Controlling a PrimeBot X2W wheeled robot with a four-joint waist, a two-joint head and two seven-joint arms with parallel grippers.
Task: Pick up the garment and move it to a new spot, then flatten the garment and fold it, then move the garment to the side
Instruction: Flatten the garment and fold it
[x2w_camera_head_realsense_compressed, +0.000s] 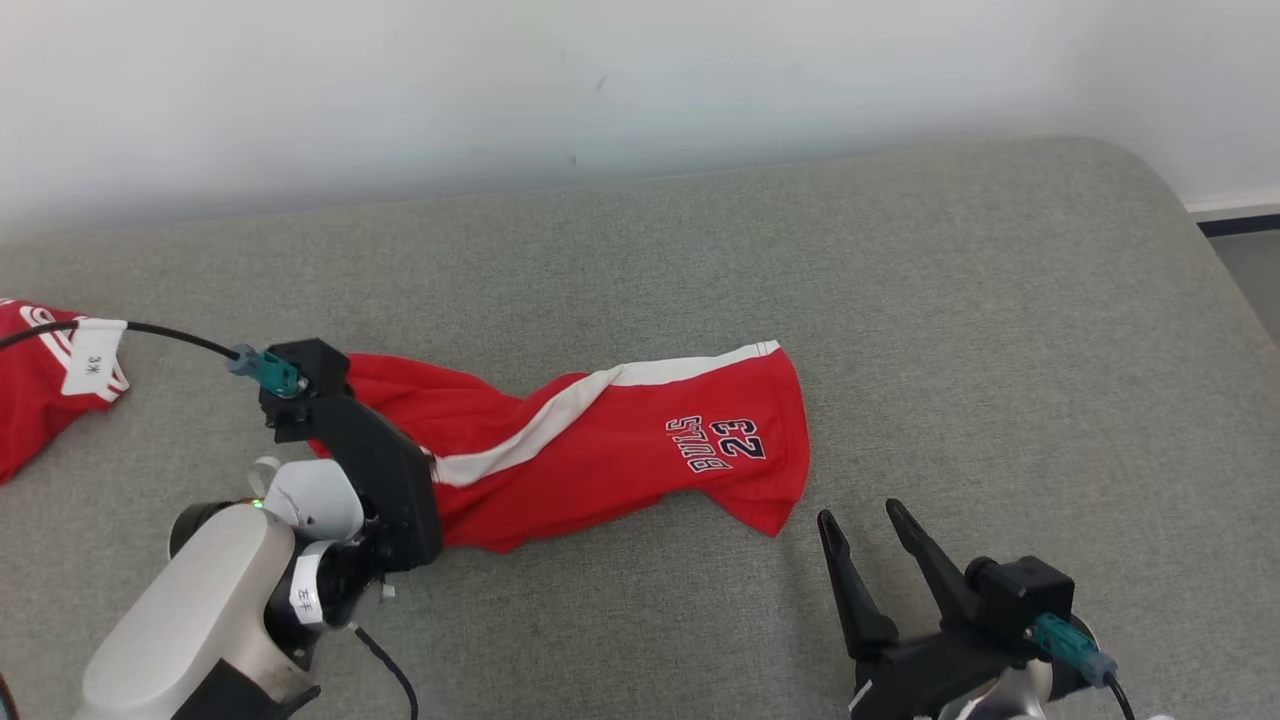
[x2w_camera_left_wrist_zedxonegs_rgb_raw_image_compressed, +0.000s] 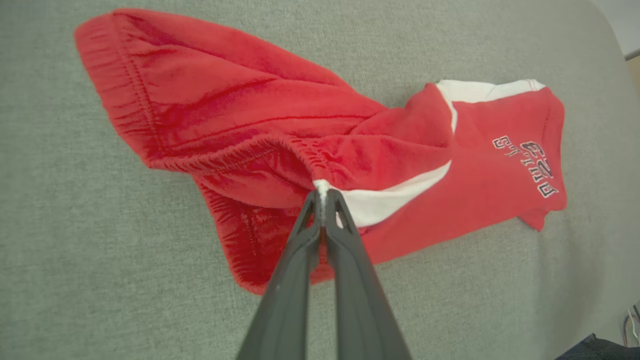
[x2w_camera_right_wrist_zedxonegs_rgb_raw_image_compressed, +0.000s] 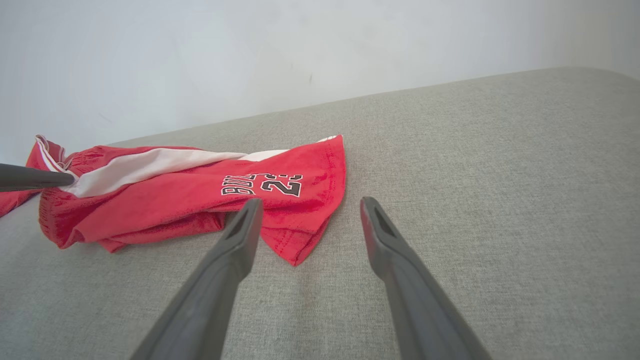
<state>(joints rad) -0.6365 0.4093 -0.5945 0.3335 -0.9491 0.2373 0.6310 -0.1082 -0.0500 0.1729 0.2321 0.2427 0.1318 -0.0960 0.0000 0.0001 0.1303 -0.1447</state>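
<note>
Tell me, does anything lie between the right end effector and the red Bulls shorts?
Nothing visible does: just bare grey fabric surface separates the open right end effector from the red Bulls shorts.

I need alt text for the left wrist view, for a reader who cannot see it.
The left pincer, shut, pinches a fold of crumpled red sports shorts with a white side stripe, lying on a grey fabric surface. Dark lettering with the number 23 marks the far leg.
</note>
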